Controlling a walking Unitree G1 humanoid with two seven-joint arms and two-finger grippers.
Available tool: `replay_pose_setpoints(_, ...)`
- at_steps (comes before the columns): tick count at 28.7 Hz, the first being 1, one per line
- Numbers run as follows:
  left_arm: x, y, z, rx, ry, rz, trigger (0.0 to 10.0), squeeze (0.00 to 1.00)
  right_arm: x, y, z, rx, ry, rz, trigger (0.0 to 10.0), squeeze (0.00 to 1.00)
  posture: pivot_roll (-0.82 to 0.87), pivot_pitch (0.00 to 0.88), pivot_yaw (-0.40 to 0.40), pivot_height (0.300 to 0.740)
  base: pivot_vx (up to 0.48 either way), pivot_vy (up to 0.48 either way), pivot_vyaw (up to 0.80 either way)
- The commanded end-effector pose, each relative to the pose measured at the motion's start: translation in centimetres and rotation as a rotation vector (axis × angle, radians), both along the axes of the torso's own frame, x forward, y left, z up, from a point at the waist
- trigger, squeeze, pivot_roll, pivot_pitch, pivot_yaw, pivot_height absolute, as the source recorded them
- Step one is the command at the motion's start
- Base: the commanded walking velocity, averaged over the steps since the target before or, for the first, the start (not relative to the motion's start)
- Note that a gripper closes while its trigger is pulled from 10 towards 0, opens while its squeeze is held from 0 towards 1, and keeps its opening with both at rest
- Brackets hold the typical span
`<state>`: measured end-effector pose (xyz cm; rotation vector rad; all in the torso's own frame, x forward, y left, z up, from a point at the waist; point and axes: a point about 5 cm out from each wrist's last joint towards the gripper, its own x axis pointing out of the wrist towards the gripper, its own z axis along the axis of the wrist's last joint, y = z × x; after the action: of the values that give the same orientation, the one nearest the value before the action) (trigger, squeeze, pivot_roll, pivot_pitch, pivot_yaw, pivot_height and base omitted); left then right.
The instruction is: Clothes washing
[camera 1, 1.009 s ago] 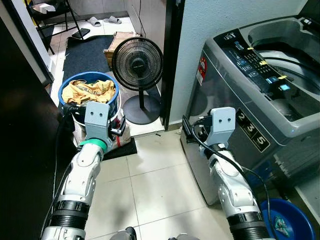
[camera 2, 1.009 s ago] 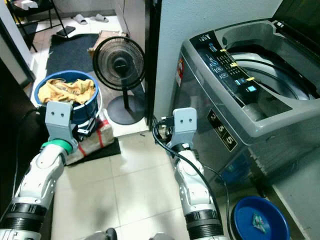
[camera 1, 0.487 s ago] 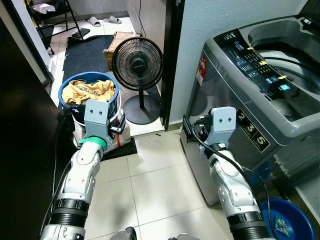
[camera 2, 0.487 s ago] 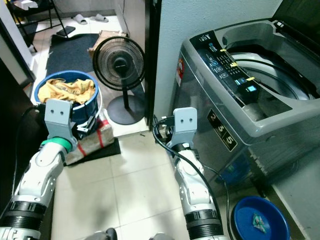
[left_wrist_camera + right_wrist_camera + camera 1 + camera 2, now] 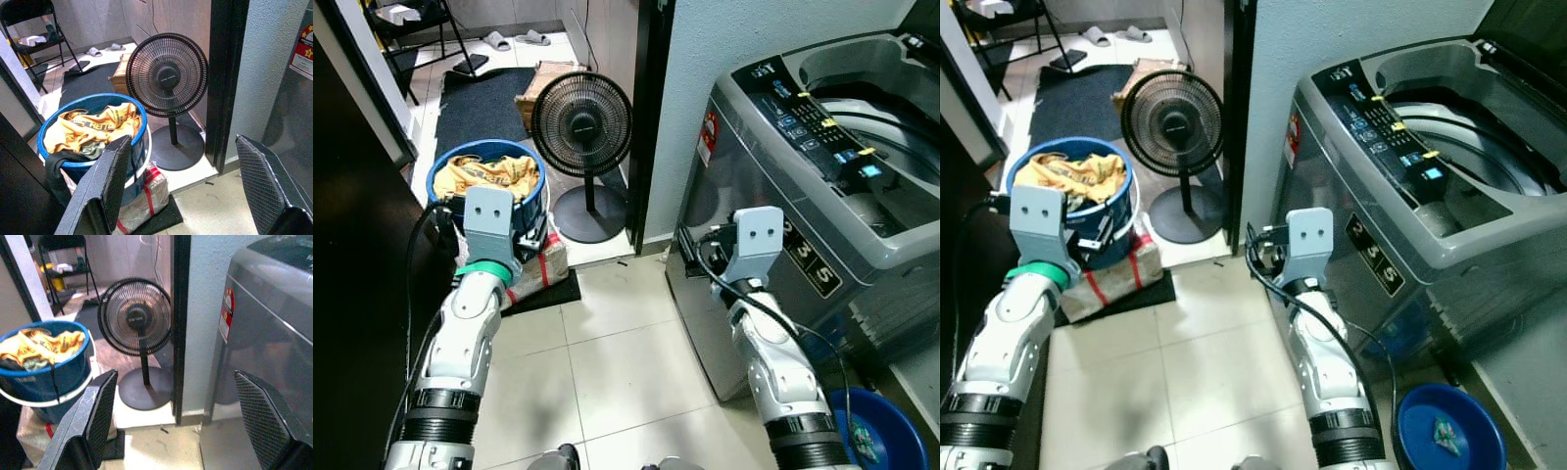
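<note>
Yellow clothes (image 5: 93, 128) crumpled in blue bucket (image 5: 137, 147) — both grippers (left (image 5: 188, 191), right (image 5: 183, 426)) spread apart.

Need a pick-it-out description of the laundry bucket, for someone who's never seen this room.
Start at the grey top-loading washing machine with its lid open, then look past the dark door frame to the black pedestal fan. Beside the fan stands a round blue plastic bucket, the only container heaped with yellow clothes.
</note>
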<state>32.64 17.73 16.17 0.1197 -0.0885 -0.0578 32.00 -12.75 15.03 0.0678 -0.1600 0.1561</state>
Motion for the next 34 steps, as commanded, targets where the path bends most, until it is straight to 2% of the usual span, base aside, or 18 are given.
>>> replay_pose_setpoints(1, -0.4, 0.0, -0.7, -0.012, 0.033, -0.007, 10.0, 0.00, -0.1, 0.1, -0.1, 0.037, 0.004, 0.011, 10.0, 0.00, -0.03, 0.076, 0.031, 0.740, 0.000, 0.000, 0.00)
replay_pose_setpoints(3, -0.6, -0.1, -0.9, -0.022, 0.038, -0.013, 10.0, 0.00, -0.3, 0.3, -0.1, 0.062, 0.003, 0.022, 10.0, 0.00, -0.03, 0.083, 0.030, 0.740, 0.000, 0.000, 0.00)
replay_pose_setpoints(16, -0.9, -0.5, -1.0, -0.019, 0.049, -0.022, 10.0, 0.00, -0.6, 0.2, -0.4, 0.054, 0.015, 0.017, 10.0, 0.00, -0.02, 0.094, 0.034, 0.740, 0.000, 0.000, 0.00)
replay_pose_setpoints(22, -0.9, -0.7, -1.1, -0.006, 0.069, -0.026, 10.0, 0.00, -0.7, 0.4, -0.6, 0.014, 0.026, 0.028, 10.0, 0.00, -0.03, 0.097, 0.034, 0.740, 0.000, 0.000, 0.00)
replay_pose_setpoints(33, -1.1, -0.9, -1.0, -0.006, 0.058, -0.028, 10.0, 0.00, -0.8, 0.6, -0.7, 0.004, 0.030, 0.039, 10.0, 0.00, -0.02, 0.096, 0.030, 0.740, 0.000, 0.000, 0.00)
replay_pose_setpoints(34, -1.0, -1.0, -1.0, -0.001, 0.061, -0.033, 10.0, 0.00, -0.7, 0.8, -0.8, -0.086, 0.023, 0.033, 10.0, 0.00, -0.02, 0.096, 0.029, 0.740, 0.480, 0.000, 0.79)
